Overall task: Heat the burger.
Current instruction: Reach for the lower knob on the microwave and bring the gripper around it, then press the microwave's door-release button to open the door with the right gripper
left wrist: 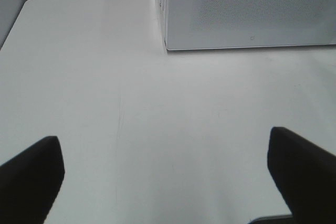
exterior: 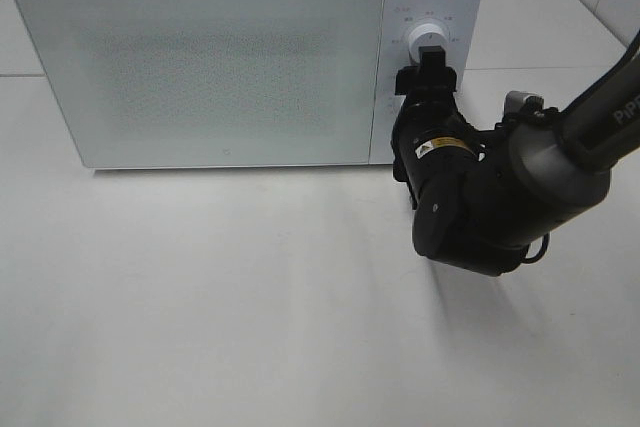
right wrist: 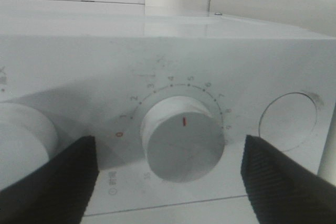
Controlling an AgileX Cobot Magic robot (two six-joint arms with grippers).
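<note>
The burger is out of view in every frame. The white microwave (exterior: 230, 57) stands at the back of the table with its door shut. My right gripper (exterior: 432, 51) is up against the control panel at a round white dial (exterior: 428, 35). In the right wrist view this dial (right wrist: 184, 137) has a red mark near 5, and my right gripper (right wrist: 168, 156) is open with its black fingers (right wrist: 58, 182) on either side of the dial, apart from it. My left gripper (left wrist: 165, 174) hangs open over bare table, holding nothing.
A second white dial (right wrist: 21, 135) sits beside the first on the panel, and a round recess (right wrist: 289, 119) lies on its other side. The white table (exterior: 250, 297) spreads in front of the microwave. The right arm (exterior: 500, 187) reaches in from the right.
</note>
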